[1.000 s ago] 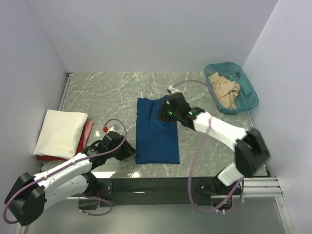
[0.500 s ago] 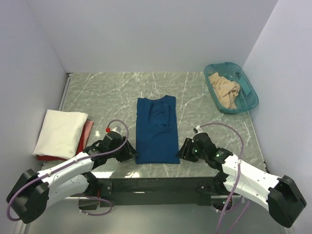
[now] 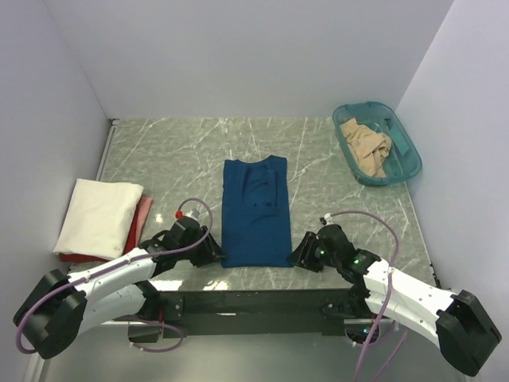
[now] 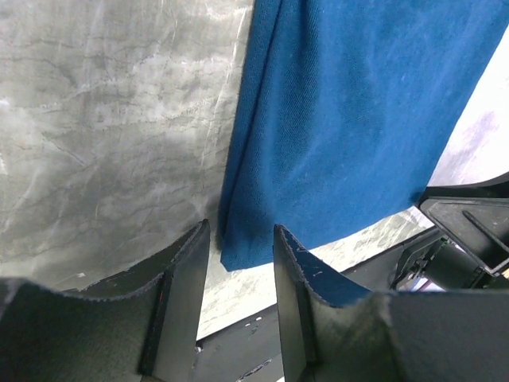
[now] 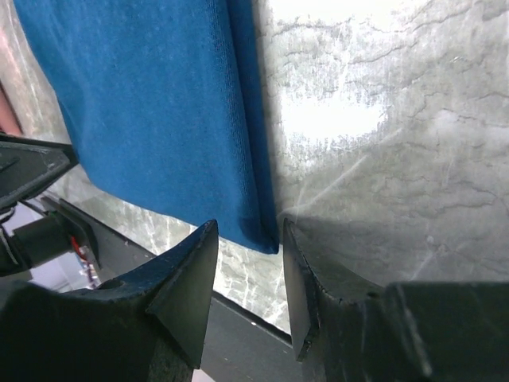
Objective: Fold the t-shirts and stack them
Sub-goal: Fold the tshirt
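A dark navy t-shirt [image 3: 254,211], folded into a long strip, lies flat in the middle of the table. My left gripper [image 3: 213,253] is low at its near-left corner. In the left wrist view the navy t-shirt [image 4: 350,119] has that corner between the open fingers of the left gripper [image 4: 241,239], ungripped. My right gripper [image 3: 299,255] is at the near-right corner. The right wrist view shows the navy t-shirt [image 5: 143,103] with its corner inside the open right gripper [image 5: 250,235]. A folded cream t-shirt [image 3: 99,216] rests at the left. A crumpled tan t-shirt [image 3: 367,147] fills the tub.
The teal plastic tub [image 3: 406,163] stands at the back right by the wall. A red cloth [image 3: 141,216] pokes out under the cream t-shirt. The table's front edge with its black rail [image 3: 254,302] runs just in front of both grippers.
My right arm swung from the navy t-shirt's far collar end back to its near-right corner. The left gripper edged closer to the near-left corner and its jaws spread a little.
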Available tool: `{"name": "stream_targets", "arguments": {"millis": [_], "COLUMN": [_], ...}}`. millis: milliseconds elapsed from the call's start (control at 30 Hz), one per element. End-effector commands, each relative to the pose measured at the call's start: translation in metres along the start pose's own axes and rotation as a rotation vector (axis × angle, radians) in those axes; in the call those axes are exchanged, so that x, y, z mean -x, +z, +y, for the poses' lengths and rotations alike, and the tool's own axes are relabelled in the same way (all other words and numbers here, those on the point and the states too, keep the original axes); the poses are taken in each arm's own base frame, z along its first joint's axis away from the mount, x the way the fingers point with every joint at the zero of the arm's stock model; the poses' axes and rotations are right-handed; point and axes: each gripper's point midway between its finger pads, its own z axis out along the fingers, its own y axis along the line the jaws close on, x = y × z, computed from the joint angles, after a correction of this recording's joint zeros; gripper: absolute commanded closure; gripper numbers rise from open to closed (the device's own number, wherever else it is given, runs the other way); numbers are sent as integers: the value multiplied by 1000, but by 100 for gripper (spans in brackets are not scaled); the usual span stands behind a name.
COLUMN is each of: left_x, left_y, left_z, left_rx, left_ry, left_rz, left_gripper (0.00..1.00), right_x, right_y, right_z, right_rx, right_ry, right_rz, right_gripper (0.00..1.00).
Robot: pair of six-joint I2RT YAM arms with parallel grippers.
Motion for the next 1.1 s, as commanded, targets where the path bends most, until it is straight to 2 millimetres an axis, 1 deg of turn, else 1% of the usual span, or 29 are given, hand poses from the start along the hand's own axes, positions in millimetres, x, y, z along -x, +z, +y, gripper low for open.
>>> {"name": "stream_targets", "arguments": {"millis": [0, 233, 467, 567, 600, 700, 767, 800, 833, 867, 900, 933, 1000, 1067], "left_x": [-2, -20, -23, -24, -24, -24, -24, -23, -22, -21, -20, -20, -20, -23], "left_y": [1, 6, 6, 8, 9, 10, 10, 9, 8, 7, 7, 6, 5, 3], "left_z": [1, 7, 9, 10, 9, 7, 4, 0, -2, -4, -6, -7, -9, -9], "left_rx": [-5, 11, 25, 29, 32, 26, 23, 13, 8, 4, 3, 6, 4, 2], "left_ry": [7, 1, -16, -20, -20, -22, -19, -18, -17, -17, -15, -12, -12, -10], "left_rz": [-3, 34, 23, 23, 24, 26, 23, 19, 17, 16, 11, 12, 9, 11], "left_gripper": [57, 58, 59, 61, 62, 66, 71, 73, 81, 85, 89, 95, 99, 99], "right_x": [1, -2, -5, -8, -7, -9, -9, -9, -7, -7, -7, -6, -7, -8], "right_y": [3, 5, 5, 6, 6, 7, 7, 7, 6, 6, 5, 5, 3, 1], "right_z": [4, 0, -7, -5, -4, -3, -2, 0, 2, 3, 4, 6, 6, 6], "right_rx": [32, 23, 7, 16, 21, 31, 39, 47, 51, 53, 55, 65, 67, 82], "right_ry": [19, 26, 22, 22, 21, 23, 25, 21, 18, 16, 15, 17, 17, 17], "right_rz": [-8, 2, 10, 22, 21, 30, 32, 33, 29, 28, 28, 23, 25, 25], "right_gripper": [54, 55, 57, 62, 66, 70, 72, 74, 76, 80, 87, 90, 96, 100]}}
